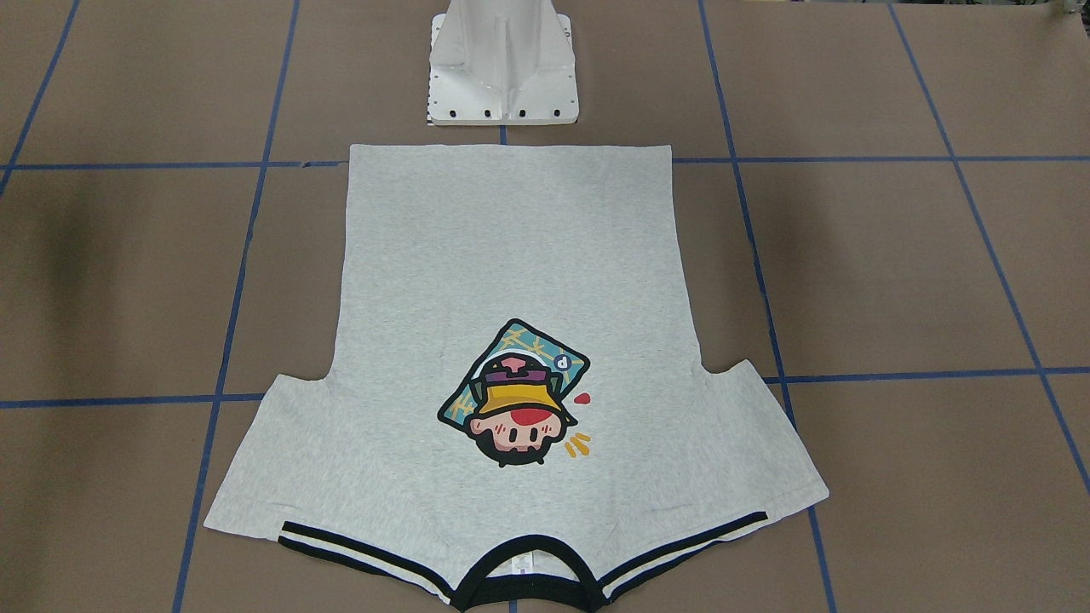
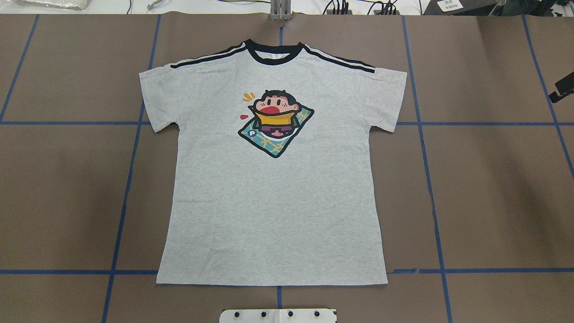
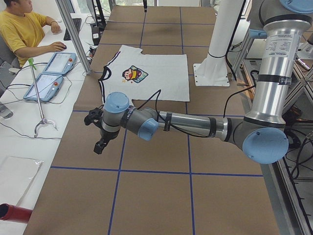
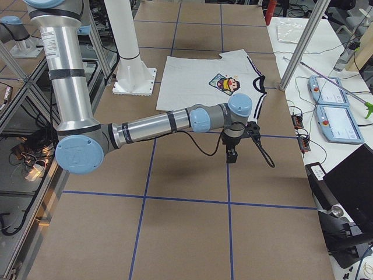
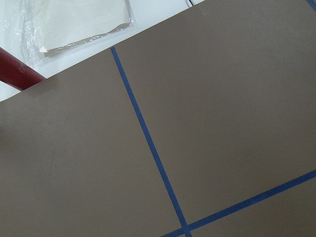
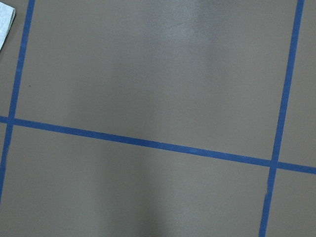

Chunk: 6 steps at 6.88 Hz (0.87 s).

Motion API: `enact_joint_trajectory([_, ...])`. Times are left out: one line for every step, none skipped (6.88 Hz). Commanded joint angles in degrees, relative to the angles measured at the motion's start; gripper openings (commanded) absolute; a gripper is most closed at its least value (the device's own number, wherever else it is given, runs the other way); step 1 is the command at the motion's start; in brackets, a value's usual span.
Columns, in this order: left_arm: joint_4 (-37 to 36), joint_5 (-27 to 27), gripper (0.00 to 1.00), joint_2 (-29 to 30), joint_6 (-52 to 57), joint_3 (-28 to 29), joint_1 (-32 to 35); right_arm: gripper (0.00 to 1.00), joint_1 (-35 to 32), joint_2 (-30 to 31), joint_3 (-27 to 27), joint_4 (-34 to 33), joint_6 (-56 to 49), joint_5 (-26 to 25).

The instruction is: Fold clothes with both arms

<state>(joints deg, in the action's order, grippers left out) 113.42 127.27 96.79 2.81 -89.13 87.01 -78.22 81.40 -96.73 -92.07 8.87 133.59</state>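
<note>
Brown gridded table [image 2: 493, 202], one T-shirt [image 2: 273, 202] flat, left gripper [image 3: 100, 147] and right gripper [image 4: 232, 156] well apart from it, both claws too small, cannot tell their spread

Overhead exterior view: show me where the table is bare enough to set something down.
Bare table lies left and right of the T-shirt, below each sleeve. Crowded: the middle, covered by the shirt, and the narrow strip between hem and pedestal base.

Grey T-shirt [image 2: 273, 202] flat, unfolded, print up, sleeves spread. Left arm [image 3: 190, 125], right arm [image 4: 145, 125] outstretched low, either side, apart from it.
</note>
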Motion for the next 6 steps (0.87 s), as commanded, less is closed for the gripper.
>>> enact_joint_trajectory([-0.4,0.0,1.00,0.2,-0.2,-2.2,-0.7,1.00,0.0,0.0,0.0,0.0,0.4,0.1])
enact_joint_trajectory([-0.4,0.2,1.00,0.0,-0.2,-2.2,-0.8,1.00,0.1,0.1,0.2,0.0,0.5,0.2])
enact_joint_trajectory([-0.1,1.6,1.00,-1.1,-0.1,-2.4,-0.8,1.00,0.2,0.0,0.0,0.0,0.5,0.3])
enact_joint_trajectory([0.4,4.6,1.00,-2.5,-0.2,-2.6,-0.7,1.00,0.3,0.0,-0.1,0.0,0.5,0.4])
enact_joint_trajectory([-0.3,4.9,1.00,-2.6,-0.3,-4.6,-0.7,1.00,0.7,-0.3,-0.1,0.0,0.6,0.4])
enact_joint_trajectory([-0.3,4.8,1.00,-2.6,-0.7,-4.6,-0.7,1.00,2.1,-0.5,-0.6,0.1,0.5,0.4])
